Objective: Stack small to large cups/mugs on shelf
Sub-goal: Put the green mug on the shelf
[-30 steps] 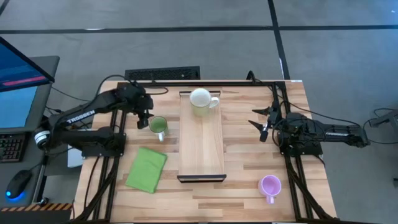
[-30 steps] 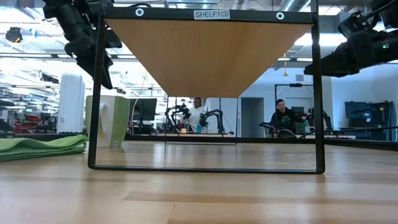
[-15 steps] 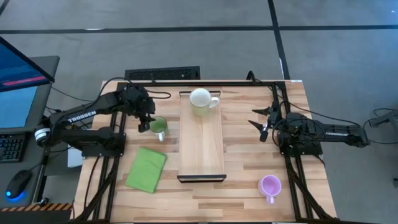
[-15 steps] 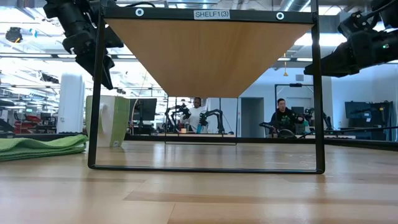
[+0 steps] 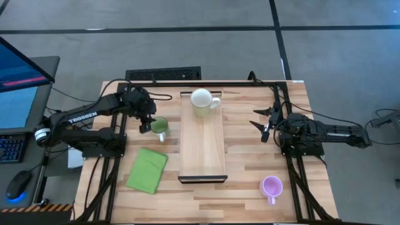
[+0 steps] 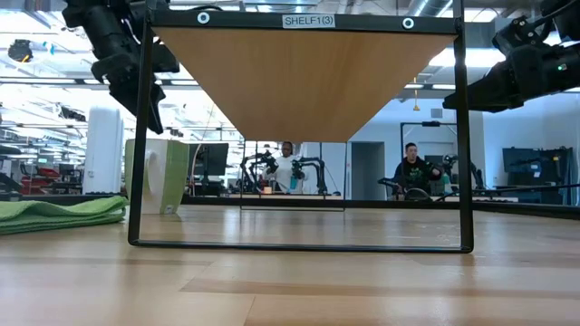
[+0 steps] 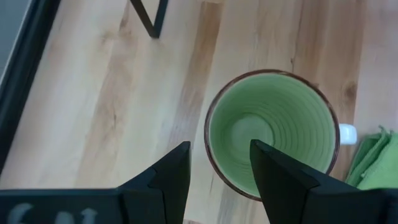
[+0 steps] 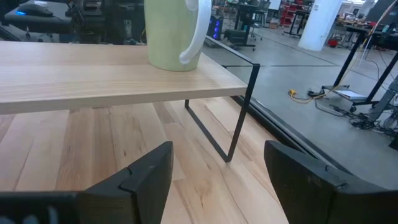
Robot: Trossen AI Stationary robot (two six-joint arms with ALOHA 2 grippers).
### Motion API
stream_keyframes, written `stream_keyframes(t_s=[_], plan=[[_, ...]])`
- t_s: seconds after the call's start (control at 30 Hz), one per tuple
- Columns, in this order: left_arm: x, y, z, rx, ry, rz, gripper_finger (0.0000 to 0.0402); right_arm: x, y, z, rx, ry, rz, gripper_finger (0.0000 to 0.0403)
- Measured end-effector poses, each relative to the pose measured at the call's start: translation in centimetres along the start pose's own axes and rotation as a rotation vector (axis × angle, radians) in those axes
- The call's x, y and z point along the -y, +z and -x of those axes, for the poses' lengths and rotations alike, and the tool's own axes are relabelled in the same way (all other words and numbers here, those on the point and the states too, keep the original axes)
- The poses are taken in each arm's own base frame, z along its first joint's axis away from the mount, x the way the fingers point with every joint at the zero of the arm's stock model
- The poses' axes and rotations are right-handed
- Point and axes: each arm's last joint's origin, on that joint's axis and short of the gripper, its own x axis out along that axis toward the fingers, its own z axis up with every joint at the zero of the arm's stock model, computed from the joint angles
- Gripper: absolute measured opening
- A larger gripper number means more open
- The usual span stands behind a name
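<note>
Over the last second the open left gripper (image 5: 145, 122) has been eased slightly toward the round light-green mug (image 5: 159, 126) beside the long light-wood shelf (image 5: 202, 147), so a grasp seems imminent, while the right gripper (image 5: 263, 125) is held open aside.

The green mug (image 7: 272, 133) handle is visible; the white mug (image 8: 173, 34) top is cut off.
</note>
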Motion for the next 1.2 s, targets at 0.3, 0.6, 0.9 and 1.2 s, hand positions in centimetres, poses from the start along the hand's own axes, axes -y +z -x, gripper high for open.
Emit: stream_keyframes(t_s=[0.3, 0.6, 0.9, 1.2], plan=[[0.0, 0.0, -0.1, 0.004, 0.001, 0.045, 0.0158, 0.0, 0.0, 0.0, -0.001, 0.0, 0.0, 0.0276], [0.1, 0.0, -0.1, 0.009, -0.023, 0.087, 0.0158, 0.0, 0.0, 0.0, -0.001, 0.0, 0.0, 0.0276], [0.7, 0.2, -0.1, 0.008, -0.033, 0.041, 0.0158, 0.0, 0.0, 0.0, -0.004, 0.001, 0.002, 0.0276], [0.6, 0.5, -2.2, -0.102, 0.024, 0.044, 0.0158, 0.0, -0.1, 0.0, -0.01, 0.002, 0.002, 0.0276]])
